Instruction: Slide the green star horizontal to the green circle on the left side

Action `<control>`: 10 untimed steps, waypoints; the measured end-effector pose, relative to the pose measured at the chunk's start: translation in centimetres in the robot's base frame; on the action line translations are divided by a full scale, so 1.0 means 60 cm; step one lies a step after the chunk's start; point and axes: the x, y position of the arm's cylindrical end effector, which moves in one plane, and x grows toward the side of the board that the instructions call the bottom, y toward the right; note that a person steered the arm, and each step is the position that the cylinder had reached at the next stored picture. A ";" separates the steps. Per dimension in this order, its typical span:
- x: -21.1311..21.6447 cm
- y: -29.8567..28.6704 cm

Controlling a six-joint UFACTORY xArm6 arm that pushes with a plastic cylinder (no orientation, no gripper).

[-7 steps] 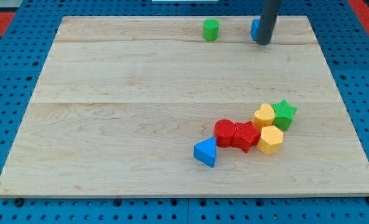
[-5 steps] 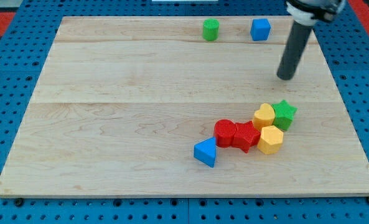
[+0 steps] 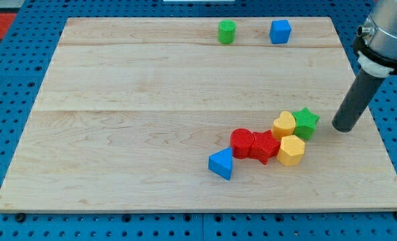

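Observation:
The green star lies at the view's right of centre, touching a yellow block on its left. The green circle stands near the view's top edge of the board. My tip is on the board just to the right of the green star, apart from it by a small gap.
A blue cube sits right of the green circle. Below the star lies another yellow block, then a red block, a red round block and a blue triangle. The wooden board rests on a blue pegboard.
My tip moved from beside the blue cube at the view's top down and right to beside the green star. No block has moved.

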 end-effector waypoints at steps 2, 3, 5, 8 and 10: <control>-0.012 -0.159; -0.044 -0.240; -0.125 -0.391; -0.157 -0.577; -0.225 -0.593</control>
